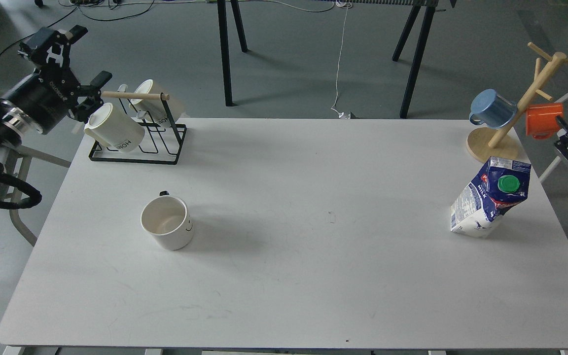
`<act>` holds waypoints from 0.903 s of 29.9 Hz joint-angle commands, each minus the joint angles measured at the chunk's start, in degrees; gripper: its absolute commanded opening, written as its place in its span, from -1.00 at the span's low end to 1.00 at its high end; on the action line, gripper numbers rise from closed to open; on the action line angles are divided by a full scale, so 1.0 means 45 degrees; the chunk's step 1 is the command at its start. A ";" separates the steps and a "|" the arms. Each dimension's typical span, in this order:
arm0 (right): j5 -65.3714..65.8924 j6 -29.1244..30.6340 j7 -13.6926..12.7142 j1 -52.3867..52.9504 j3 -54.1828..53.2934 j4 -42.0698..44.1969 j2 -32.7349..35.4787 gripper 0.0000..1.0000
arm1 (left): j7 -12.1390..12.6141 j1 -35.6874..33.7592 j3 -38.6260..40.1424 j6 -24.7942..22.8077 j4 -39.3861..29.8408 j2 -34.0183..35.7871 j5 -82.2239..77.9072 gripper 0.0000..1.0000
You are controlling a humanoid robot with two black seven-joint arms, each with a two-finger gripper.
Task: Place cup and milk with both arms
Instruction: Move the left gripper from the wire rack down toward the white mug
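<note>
A white cup (pixel 165 223) stands upright on the white table (pixel 313 276), left of centre. A blue and white milk carton (pixel 491 197) with a green cap stands upright near the table's right edge. My left gripper (pixel 88 55) is open and empty, up at the far left, just left of the black mug rack (pixel 138 148). My right gripper (pixel 566 154) is open and empty at the right edge, just below the orange mug (pixel 543 120), above and right of the carton.
The black mug rack holds two white mugs (pixel 114 129) at the table's back left corner. A wooden mug tree (pixel 520 106) at the back right carries a blue mug (pixel 493 108) and the orange mug. Black trestle legs (pixel 225 54) stand behind the table.
</note>
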State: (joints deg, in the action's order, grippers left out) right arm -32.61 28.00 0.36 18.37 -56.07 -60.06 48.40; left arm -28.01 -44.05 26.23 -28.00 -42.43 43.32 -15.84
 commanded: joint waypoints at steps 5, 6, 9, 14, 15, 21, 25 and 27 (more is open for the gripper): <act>-0.0039 0.0000 -0.0020 -0.0116 -0.0157 -0.0149 0.0104 0.90 | 0.0001 -0.0758 0.0030 0.0000 -0.0006 0.0469 -0.4984 1.00; -0.0058 0.0000 -0.0020 -0.0194 -0.0177 -0.0149 0.0123 0.90 | 0.0001 -0.0875 0.0030 0.0000 -0.0025 0.0470 -0.6562 1.00; -0.0078 0.0000 0.0019 -0.0545 -0.0196 -0.0149 0.0143 0.90 | 0.0001 -0.1091 0.0088 0.0000 -0.0627 0.0509 -1.1253 1.00; -0.0078 0.0000 0.0077 -0.1559 -0.0313 -0.0110 0.0182 0.90 | 0.0001 -0.1033 -0.0087 0.0000 -0.2716 0.0958 -1.5438 1.00; -0.0097 0.0000 0.0077 -0.1716 -0.0372 -0.0110 0.0182 0.90 | 0.0001 -0.1013 -0.0087 0.0000 -0.3088 0.1055 -1.6122 1.00; -0.0098 0.0000 0.0097 -0.2205 -0.0567 0.0085 0.0182 0.90 | 0.0001 -0.0273 -0.0379 0.0108 -0.3951 0.1135 -2.0147 0.99; -0.0078 0.0000 0.0097 -0.2362 -0.0724 0.0104 0.0182 0.90 | 0.0001 0.0158 -0.0517 0.0695 -0.3854 0.0960 -2.1050 0.99; -0.0098 0.0000 0.0097 -0.2440 -0.0724 0.0085 0.0182 0.90 | 0.0001 0.0353 -0.0517 0.0734 -0.3737 0.0764 -2.1090 0.99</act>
State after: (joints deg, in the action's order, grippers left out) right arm -33.02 28.00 0.80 7.82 -59.25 -59.67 49.22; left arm -28.02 -43.70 24.01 -25.28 -59.95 47.88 -109.70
